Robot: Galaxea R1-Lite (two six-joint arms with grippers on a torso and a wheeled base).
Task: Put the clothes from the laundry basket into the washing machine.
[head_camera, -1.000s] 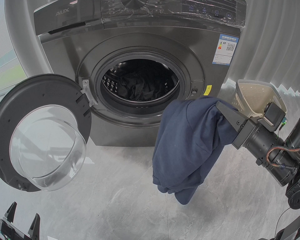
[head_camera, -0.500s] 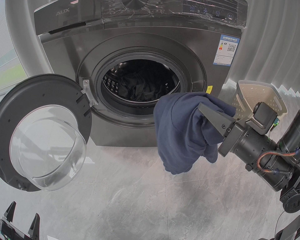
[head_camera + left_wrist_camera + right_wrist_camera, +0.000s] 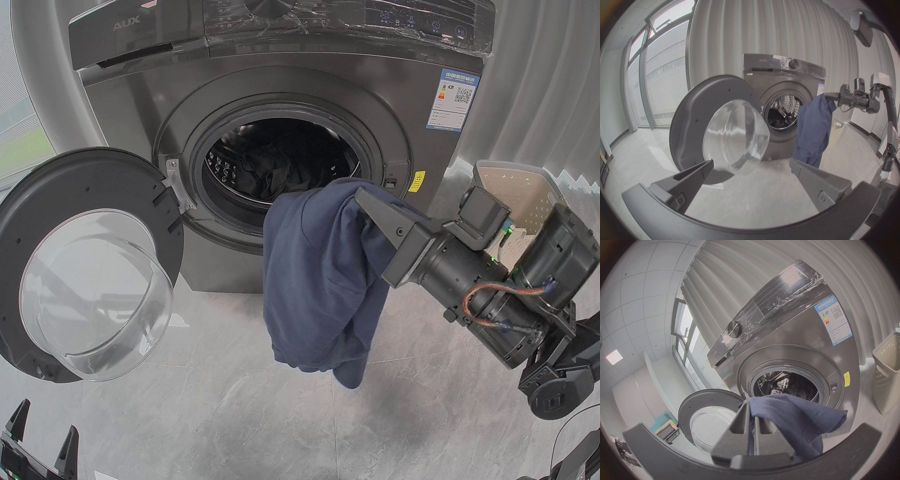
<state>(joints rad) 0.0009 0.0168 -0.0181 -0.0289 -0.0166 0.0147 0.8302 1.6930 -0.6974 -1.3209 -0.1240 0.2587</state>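
A navy blue garment (image 3: 319, 275) hangs from my right gripper (image 3: 365, 200), which is shut on its top edge just in front of the lower right rim of the washing machine's round opening (image 3: 284, 162). The cloth drapes down to near the floor. Dark clothes (image 3: 275, 165) lie inside the drum. In the right wrist view the shut fingers (image 3: 750, 427) pinch the blue garment (image 3: 800, 424) before the drum opening (image 3: 787, 387). My left gripper (image 3: 40, 437) is low at the near left, open and empty; its fingers (image 3: 693, 175) frame the door glass.
The machine's round door (image 3: 87, 262) stands swung open to the left. A beige laundry basket (image 3: 519, 194) sits on the floor right of the machine, behind my right arm. Grey tiled floor (image 3: 219, 400) lies in front.
My right gripper has carried the blue garment left toward the drum opening. The cloth swung and now hangs long again. The left gripper has stayed put.
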